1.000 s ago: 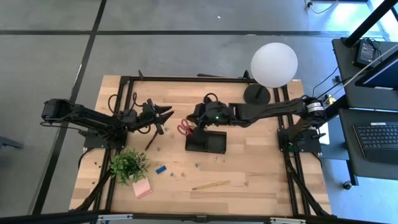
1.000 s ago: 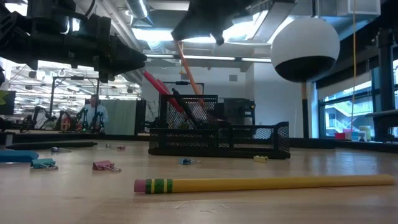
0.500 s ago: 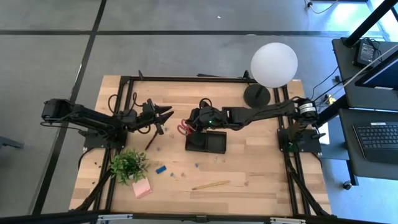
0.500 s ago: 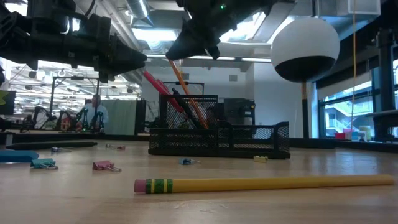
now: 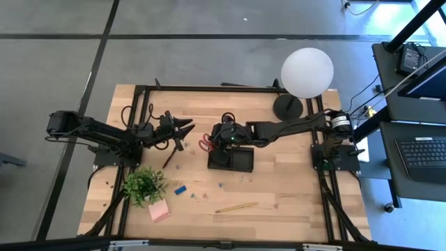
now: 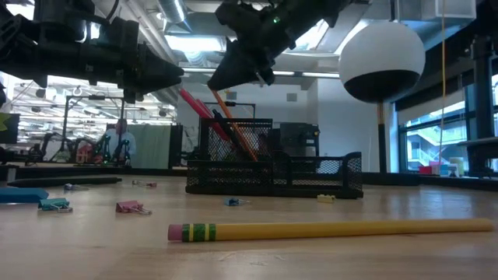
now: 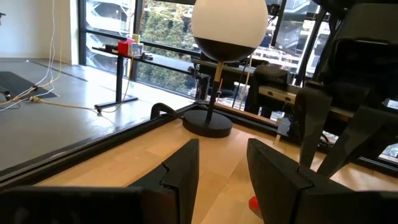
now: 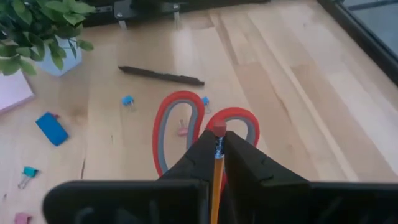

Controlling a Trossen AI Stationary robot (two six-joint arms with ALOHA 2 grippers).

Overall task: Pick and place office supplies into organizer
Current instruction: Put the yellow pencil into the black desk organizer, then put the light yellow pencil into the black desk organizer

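Right jaws (image 8: 217,144): pressed together on a pencil (image 8: 216,186), eraser end poking out past the tips; they hang over the tall end of the organizer (image 5: 232,159).
Below the tips: the pencil slants down into the organizer's upright mesh cup, seen in the low view beside the red-handled scissors (image 6: 194,106) standing in the same cup. From the right wrist, the scissors' red loops lie directly beyond the tips.
Past the loops: a dark pen (image 8: 161,75) flat on the bench (image 5: 293,195), small clips (image 8: 127,100) scattered near it, a blue eraser (image 8: 51,128) and a potted plant (image 8: 45,30) farther off to one side.
Left jaws (image 7: 222,180): spread, nothing between them, held above the bench well apart from the organizer, pointing toward it and the globe lamp (image 7: 227,31).
Loose items nearer the bench's front: a second pencil (image 5: 236,207), pink sticky pad (image 5: 159,211).
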